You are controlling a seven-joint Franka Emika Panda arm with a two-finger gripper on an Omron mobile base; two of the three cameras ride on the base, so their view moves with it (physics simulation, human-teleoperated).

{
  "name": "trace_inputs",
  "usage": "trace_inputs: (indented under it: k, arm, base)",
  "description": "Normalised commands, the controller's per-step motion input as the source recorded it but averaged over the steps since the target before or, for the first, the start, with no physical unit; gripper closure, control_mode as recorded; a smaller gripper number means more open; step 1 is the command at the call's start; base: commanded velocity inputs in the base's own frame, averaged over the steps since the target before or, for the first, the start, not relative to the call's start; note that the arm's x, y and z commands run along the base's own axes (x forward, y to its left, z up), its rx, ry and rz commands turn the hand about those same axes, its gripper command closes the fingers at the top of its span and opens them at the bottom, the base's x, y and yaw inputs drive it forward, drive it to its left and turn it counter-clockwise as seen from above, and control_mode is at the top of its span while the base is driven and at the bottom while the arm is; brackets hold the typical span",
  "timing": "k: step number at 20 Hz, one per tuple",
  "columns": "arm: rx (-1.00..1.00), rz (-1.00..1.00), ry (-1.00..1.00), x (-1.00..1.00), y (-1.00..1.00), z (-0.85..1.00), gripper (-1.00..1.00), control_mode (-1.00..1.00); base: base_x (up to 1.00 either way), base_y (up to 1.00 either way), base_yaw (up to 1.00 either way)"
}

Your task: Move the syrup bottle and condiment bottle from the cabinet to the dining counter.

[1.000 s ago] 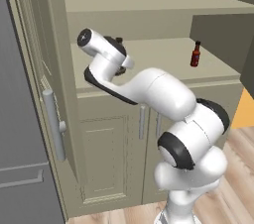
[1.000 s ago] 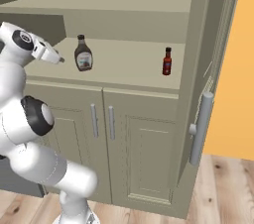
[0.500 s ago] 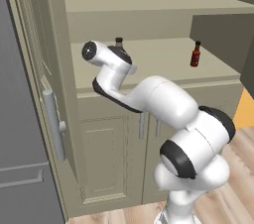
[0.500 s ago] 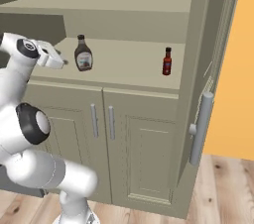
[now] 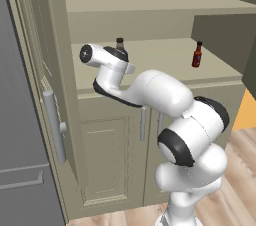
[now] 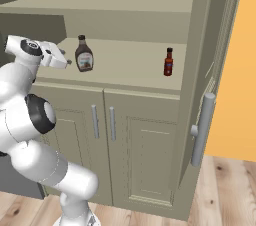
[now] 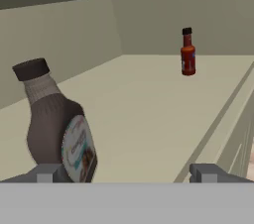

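The gripper [image 7: 124, 171] stands wide, empty. The syrup bottle [image 7: 57, 126] stands upright just ahead, toward its left finger. Likely rigid, smooth, moderately heavy; grasp the broad body below the neck.

The cabinet [image 6: 210, 45] has an open shelf [image 6: 130, 67]. A brown syrup bottle [image 6: 84, 55] stands on its left. A small red bottle [image 6: 168, 62] stands well apart, on its right.

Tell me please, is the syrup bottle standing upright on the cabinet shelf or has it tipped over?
Upright. In the right base view the syrup bottle stands on its base on the cabinet shelf, cap uppermost; its lean in the hand view comes from the camera's roll.
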Motion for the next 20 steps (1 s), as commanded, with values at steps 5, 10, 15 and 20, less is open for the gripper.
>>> trace_inputs:
  k: [5, 10, 15, 20]
  arm:
    - [-0.07, -0.11, 0.00, 0.18, 0.10, 0.00, -1.00, -1.00]
    - [-0.06, -0.08, 0.00, 0.36, 0.00, 0.00, -1.00, -1.00]
    - [-0.04, -0.04, 0.00, 0.38, 0.00, 0.00, -1.00, -1.00]
    - [-0.01, -0.02, 0.00, 0.35, 0.01, 0.00, -1.00, -1.00]
  base:
    - [0.00, 0.00, 0.00]
    - [0.00, 0.00, 0.00]
    - [0.00, 0.00, 0.00]
    - [0.00, 0.00, 0.00]
